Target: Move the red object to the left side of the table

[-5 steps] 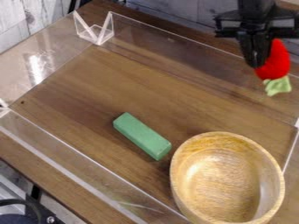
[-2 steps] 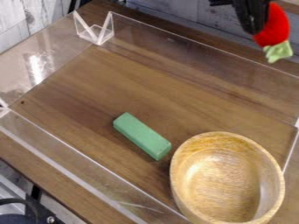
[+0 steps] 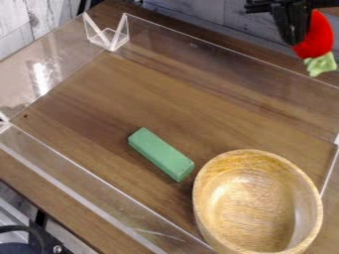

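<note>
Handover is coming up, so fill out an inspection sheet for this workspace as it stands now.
Surface: brown wood-grain table, edged by low clear acrylic walls.
Job's things: red object hangs from the tool, off the table at the far right, green leafy end down; not on the left side yet.
Clutter: green block lies flat near the centre; wooden bowl stands upright at the near right with nothing in it; the two are apart.
Tool: shut on the red object.
Cables: dark curved shapes outside the near left wall, possibly cables; cannot tell.
Surroundings: pale boards beyond the far left; clear folded piece at the far left corner.
</note>
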You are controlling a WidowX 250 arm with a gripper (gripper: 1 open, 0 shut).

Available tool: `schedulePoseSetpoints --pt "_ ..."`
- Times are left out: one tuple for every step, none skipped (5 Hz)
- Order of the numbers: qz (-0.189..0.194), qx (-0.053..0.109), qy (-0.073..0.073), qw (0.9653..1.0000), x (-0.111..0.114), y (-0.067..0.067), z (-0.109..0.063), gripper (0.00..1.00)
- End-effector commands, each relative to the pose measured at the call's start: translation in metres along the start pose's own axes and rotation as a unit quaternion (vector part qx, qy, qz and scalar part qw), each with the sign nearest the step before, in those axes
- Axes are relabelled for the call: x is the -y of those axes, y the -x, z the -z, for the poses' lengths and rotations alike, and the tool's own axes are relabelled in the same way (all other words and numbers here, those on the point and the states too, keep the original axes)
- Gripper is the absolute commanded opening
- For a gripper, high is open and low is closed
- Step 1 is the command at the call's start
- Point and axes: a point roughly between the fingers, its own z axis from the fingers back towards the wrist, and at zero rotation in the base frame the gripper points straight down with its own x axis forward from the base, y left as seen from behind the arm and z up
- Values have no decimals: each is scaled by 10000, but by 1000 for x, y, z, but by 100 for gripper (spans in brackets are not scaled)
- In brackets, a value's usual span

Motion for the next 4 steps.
schedulePoseSetpoints --pt "123 104 -8 9999 4 -1 -3 0" --pt "195 29 -24 9998 3 1 4 0" --pt "240 3 -6 9997 2 1 6 0" --pt "248 -1 15 9997 -1 1 3 0"
